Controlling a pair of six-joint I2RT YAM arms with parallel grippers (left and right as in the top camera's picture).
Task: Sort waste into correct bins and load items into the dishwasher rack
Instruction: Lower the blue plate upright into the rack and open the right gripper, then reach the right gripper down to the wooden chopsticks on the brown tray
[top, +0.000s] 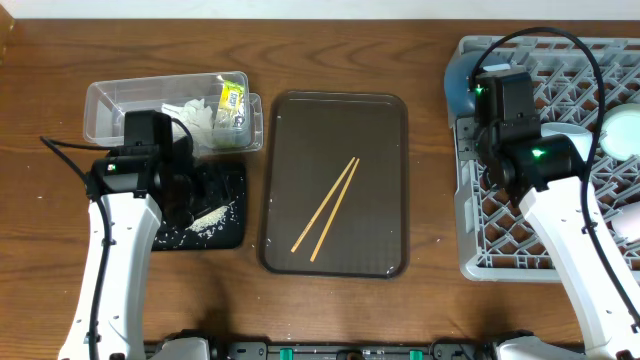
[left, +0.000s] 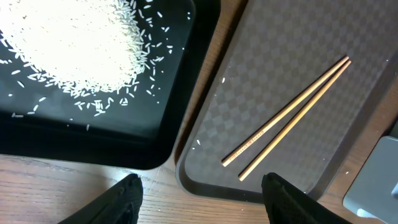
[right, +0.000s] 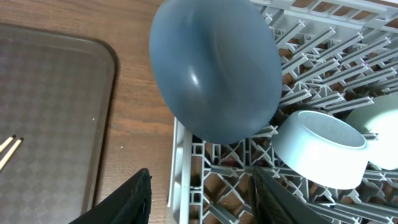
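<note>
Two wooden chopsticks (top: 328, 208) lie on the brown tray (top: 385, 120); they also show in the left wrist view (left: 286, 115). White rice (left: 74, 43) is heaped on the black tray (left: 155, 130). The clear tub (top: 110, 105) holds white tissue (top: 200, 120) and the green-and-yellow wrapper (top: 233, 100). The dark blue bowl (right: 214, 68) leans on the grey rack (right: 186, 162), beside the pale blue-white bowl (right: 320, 149) and the mint-green bowl (right: 379, 134). My left gripper (left: 202, 193) is open and empty over the gap between the two trays. My right gripper (right: 202, 186) is open and empty over the rack's left edge.
The rack (top: 540, 240) fills the right side of the table. The brown tray sits in the middle, the black tray (top: 228, 235) and the tub to its left. Loose rice grains lie scattered on the black tray and the brown tray.
</note>
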